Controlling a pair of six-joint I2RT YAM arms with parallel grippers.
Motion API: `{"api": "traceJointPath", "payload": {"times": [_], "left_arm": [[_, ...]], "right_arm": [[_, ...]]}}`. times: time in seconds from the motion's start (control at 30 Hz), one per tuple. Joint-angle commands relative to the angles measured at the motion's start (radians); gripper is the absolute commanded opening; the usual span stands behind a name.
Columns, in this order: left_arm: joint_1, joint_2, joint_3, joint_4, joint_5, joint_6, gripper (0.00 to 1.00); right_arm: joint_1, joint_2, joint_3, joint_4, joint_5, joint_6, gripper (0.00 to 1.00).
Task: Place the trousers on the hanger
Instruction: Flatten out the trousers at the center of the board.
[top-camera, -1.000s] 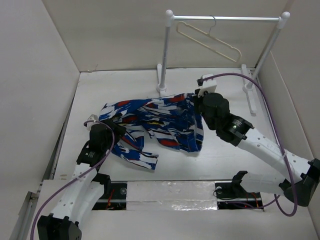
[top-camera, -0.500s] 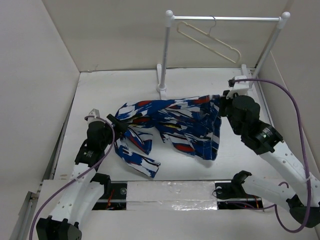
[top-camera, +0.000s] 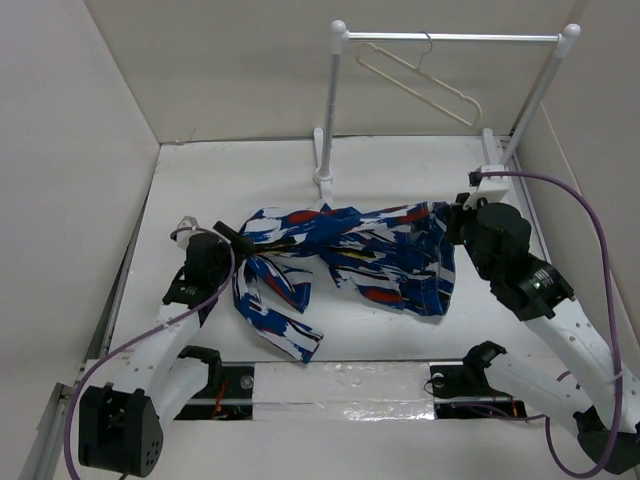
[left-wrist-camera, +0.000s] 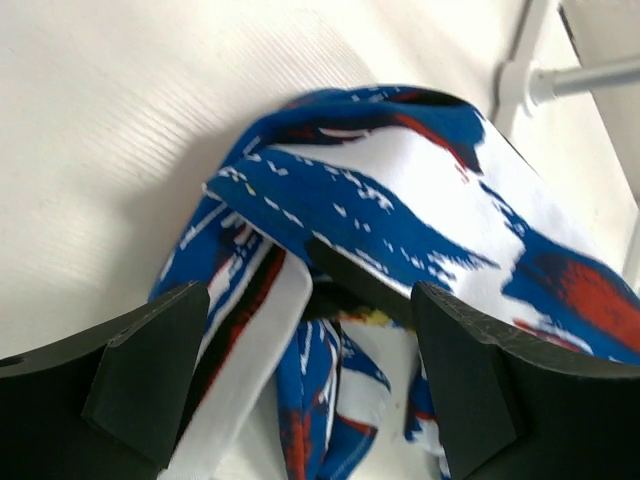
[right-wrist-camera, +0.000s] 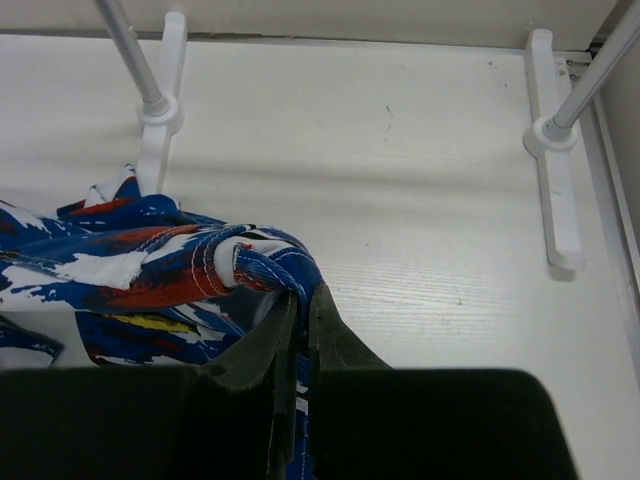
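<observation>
The trousers (top-camera: 350, 250) lie stretched across the middle of the table, blue with white, red and black streaks. My right gripper (top-camera: 447, 215) is shut on their right end, and the right wrist view shows the fabric (right-wrist-camera: 150, 270) pinched between the closed jaws of that gripper (right-wrist-camera: 300, 295). My left gripper (top-camera: 232, 236) is at the trousers' left end. In the left wrist view it (left-wrist-camera: 310, 295) stands wide open with folded fabric (left-wrist-camera: 400, 190) between and beyond the fingers. The cream hanger (top-camera: 430, 88) hangs tilted from the rail at the back.
The white two-post rail stand (top-camera: 328, 110) stands at the back; its feet show in the right wrist view (right-wrist-camera: 555, 150) and the left wrist view (left-wrist-camera: 520, 70). White walls (top-camera: 90, 150) enclose the table on the left, the back and the right.
My right gripper has moved right and slightly toward the front, dragging the trousers with it and stretching them out. My left gripper has shifted a little toward the back at the trousers' left end.
</observation>
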Motion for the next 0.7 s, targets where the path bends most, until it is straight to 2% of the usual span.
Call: {"api": "traceJointPath", "payload": {"times": [0.0,0.1,0.23,0.3,0.33,0.37,0.4,0.47,0.6,0.67], "left_arm": [[-0.004,0.077,0.038,0.091,-0.078,0.008,0.8],[-0.004,0.177,0.073,0.094,-0.12,0.017,0.8],[-0.004,0.288,0.082,0.205,-0.111,0.005,0.79],[-0.004,0.343,0.099,0.211,-0.115,-0.012,0.73],[-0.004,0.354,0.104,0.246,-0.117,-0.024,0.6],[-0.004,0.352,0.113,0.277,-0.12,-0.027,0.36],[-0.004,0.351,0.124,0.278,-0.129,-0.027,0.22],[-0.004,0.336,0.194,0.228,-0.17,-0.026,0.0],[-0.004,0.27,0.346,0.072,-0.229,0.034,0.0],[-0.004,0.189,0.41,0.023,-0.258,0.071,0.0]], "right_arm": [[0.01,-0.021,0.005,0.064,-0.003,0.004,0.0],[0.01,-0.012,0.004,0.077,-0.032,0.005,0.0],[0.019,-0.01,-0.016,0.1,-0.05,0.012,0.0],[0.019,-0.007,-0.009,0.09,-0.058,0.007,0.0],[0.028,-0.012,-0.006,0.081,-0.062,0.009,0.0],[0.028,-0.015,-0.006,0.083,-0.067,0.009,0.0],[0.042,-0.021,-0.004,0.083,-0.073,0.007,0.0],[0.065,-0.021,0.013,0.062,-0.076,0.002,0.0],[0.139,-0.043,0.069,0.01,-0.055,-0.019,0.0],[0.204,-0.067,0.122,-0.06,-0.087,-0.027,0.0]]}}
